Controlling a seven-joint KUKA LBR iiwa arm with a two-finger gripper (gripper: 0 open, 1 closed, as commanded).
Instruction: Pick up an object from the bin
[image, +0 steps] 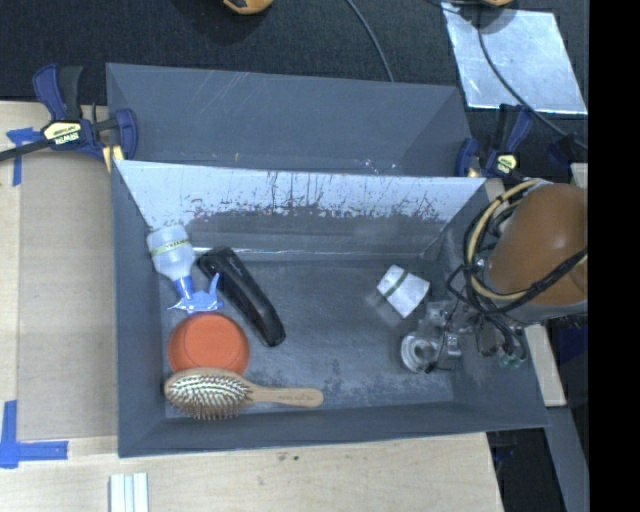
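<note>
White blocky object (403, 290), clear of the left-side cluster (208, 343), likely why my gripper (432, 350) sits beside it; open or closed, I cannot tell

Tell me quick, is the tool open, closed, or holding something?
Tool: cannot be told; it is down at the right end of the bin, next to a small white object.

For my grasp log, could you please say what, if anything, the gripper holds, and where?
It cannot be told; the gripper sits beside a small white object at the bin's right.
</note>
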